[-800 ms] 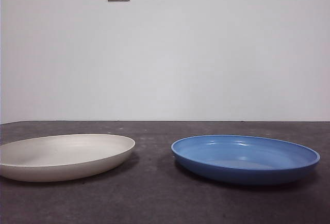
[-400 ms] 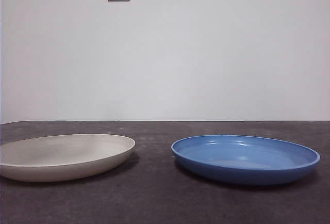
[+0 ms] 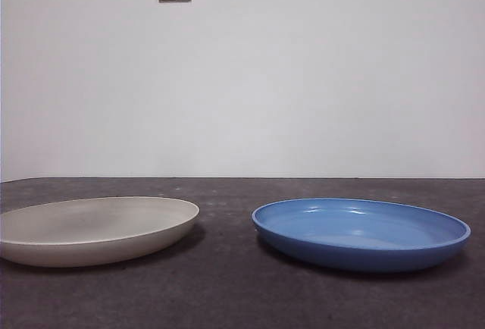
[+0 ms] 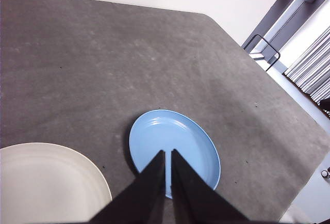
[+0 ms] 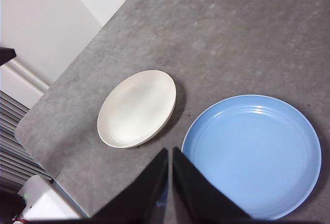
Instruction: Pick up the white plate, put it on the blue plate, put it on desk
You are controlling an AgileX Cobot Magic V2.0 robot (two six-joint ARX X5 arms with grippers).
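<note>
White plate [image 3: 95, 229], wide, shallow, round, matte cream, lay flat on the dark grey speckled desk [image 3: 227, 283], beside the glossy medium-blue round plate [image 3: 361, 230], with a strip of bare desk between; not stacked yet. Both plates held nothing. Round, so no long axis to line up with; any stretch of rim would serve. Left gripper [image 4: 168, 153] hung high above the desk, black jaws drawn nearly together with only a slit between, gripping nothing; white plate off to one side of it, blue plate straight ahead. Right gripper [image 5: 170, 152] likewise high, jaws nearly closed and unladen, blue plate nearest, white plate farther. Probably the left arm nearer the white plate, though wrist angles made that hard to settle. Neither arm visible in the front view.
</note>
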